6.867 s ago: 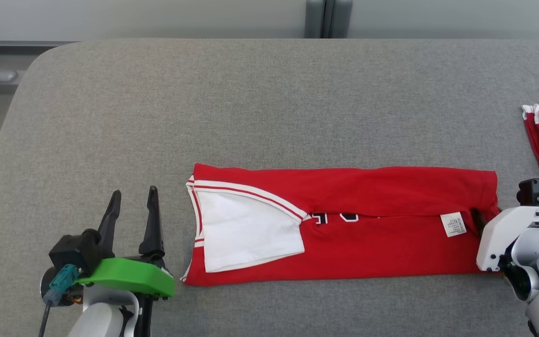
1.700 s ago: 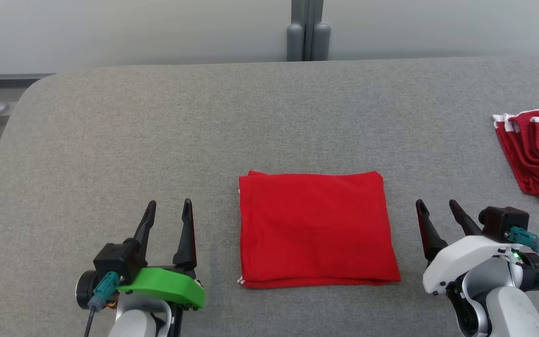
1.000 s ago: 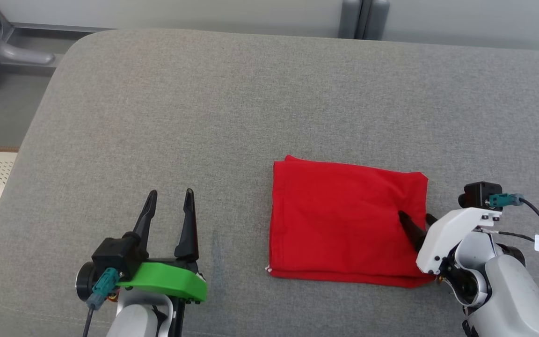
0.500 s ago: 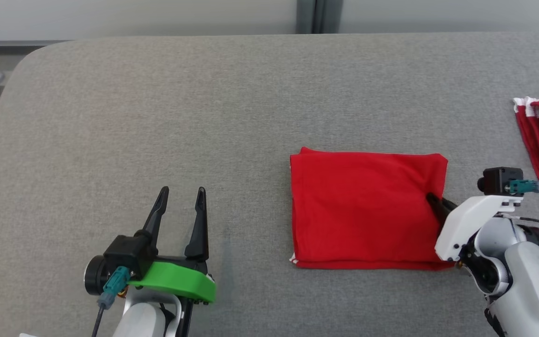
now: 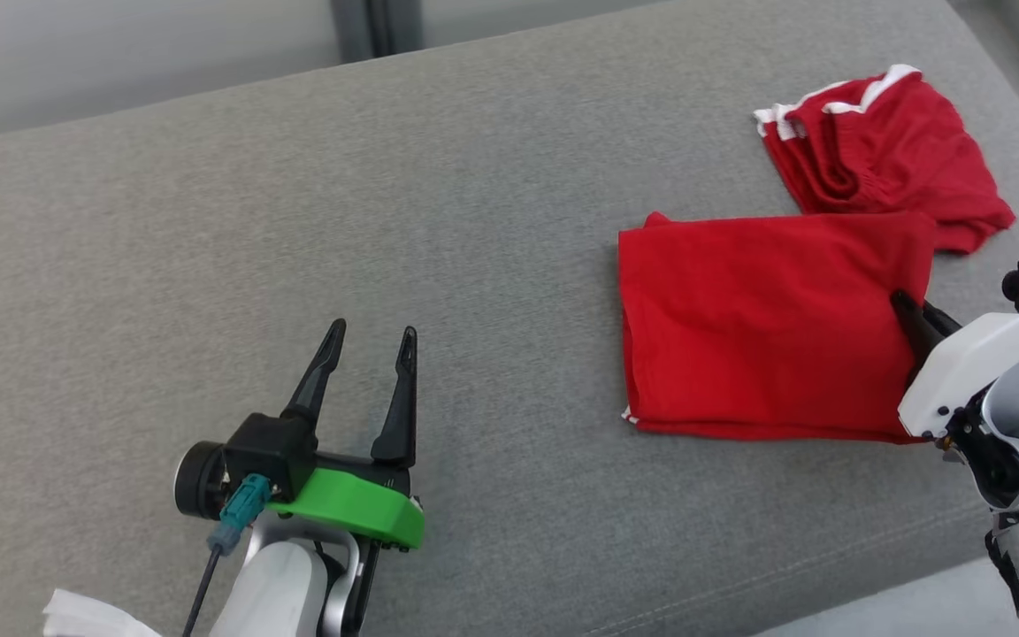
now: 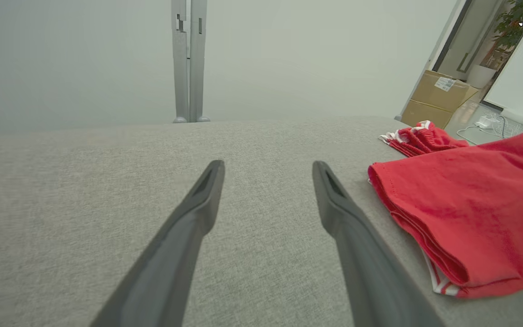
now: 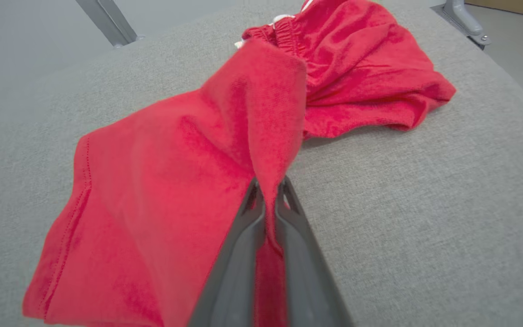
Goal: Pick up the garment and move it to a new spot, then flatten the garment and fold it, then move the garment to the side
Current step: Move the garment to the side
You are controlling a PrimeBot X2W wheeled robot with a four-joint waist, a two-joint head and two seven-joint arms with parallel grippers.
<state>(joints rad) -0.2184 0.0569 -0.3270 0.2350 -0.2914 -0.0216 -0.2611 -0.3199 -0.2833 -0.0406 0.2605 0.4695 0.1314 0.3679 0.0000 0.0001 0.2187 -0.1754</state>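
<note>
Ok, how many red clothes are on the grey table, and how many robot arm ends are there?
Red clothes: 2 (folded garment, crumpled garment with white trim)
End effectors: 2 (left end effector, right end effector)
Total: 4

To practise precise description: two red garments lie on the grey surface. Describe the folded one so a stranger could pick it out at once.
On the grey surface, look toward its right end, where two red garments lie. The folded garment is the nearer one, its right edge pinched by the right gripper. It is a neat rectangle; the shorts behind it are crumpled, with white trim.
</note>
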